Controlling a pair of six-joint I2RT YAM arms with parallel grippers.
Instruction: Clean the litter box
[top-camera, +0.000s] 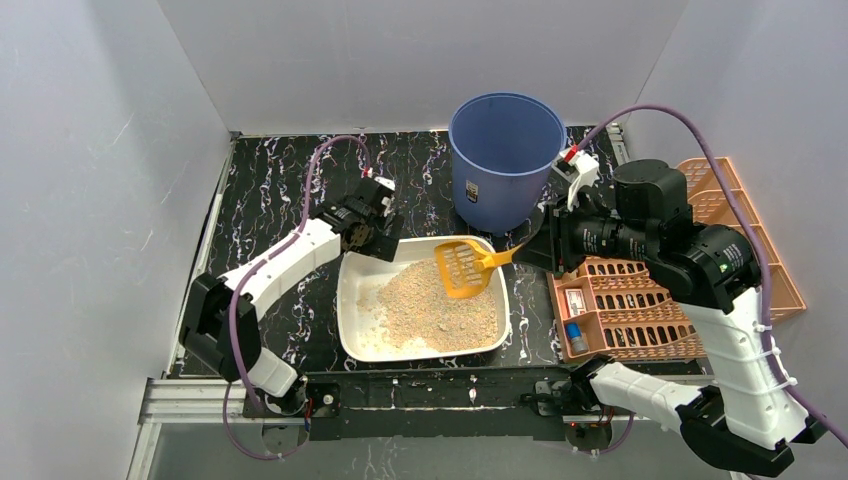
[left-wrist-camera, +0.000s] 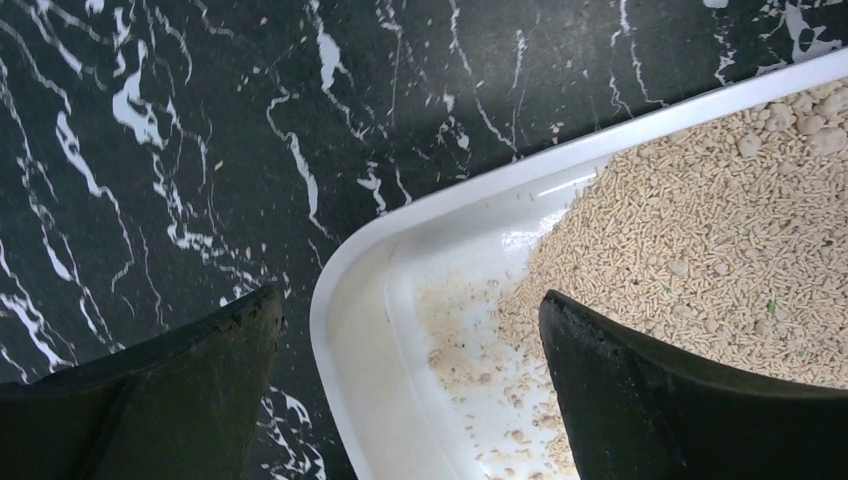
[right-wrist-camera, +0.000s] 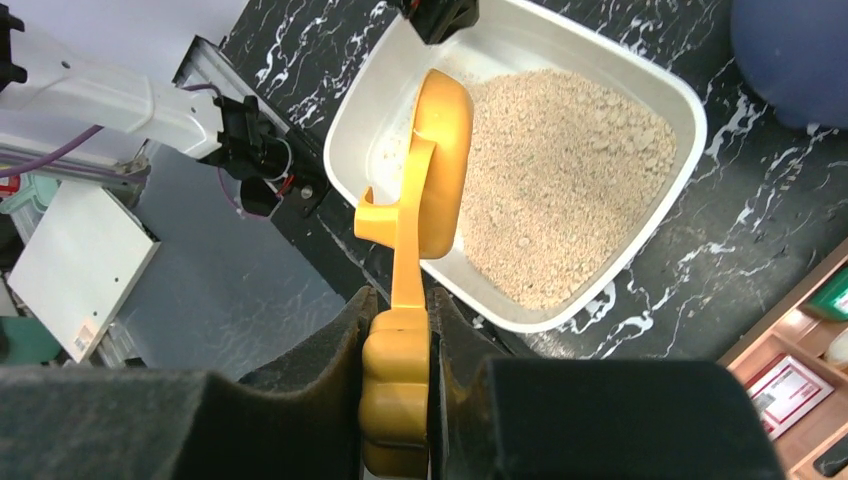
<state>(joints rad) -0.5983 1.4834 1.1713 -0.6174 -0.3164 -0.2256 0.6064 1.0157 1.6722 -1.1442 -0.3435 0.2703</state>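
The litter box (top-camera: 356, 292) sits in the middle of the counter (top-camera: 280, 200), towards its near edge. Tan litter (top-camera: 440, 312) is heaped across most of it, leaving bare white floor at the far-left corner. The left jaws stand wide apart astride that corner's rim, one over the counter outside and the other over the litter inside; whether either touches cannot be told. The right jaws are clamped on the handle of a yellow scoop (top-camera: 462, 268), whose slotted head hangs over the far-right part of the box. A blue bucket (top-camera: 500, 170) stands just behind that corner, close by the scoop handle. An orange-pink rack (top-camera: 640, 300) lies just right of the box, under the right arm.
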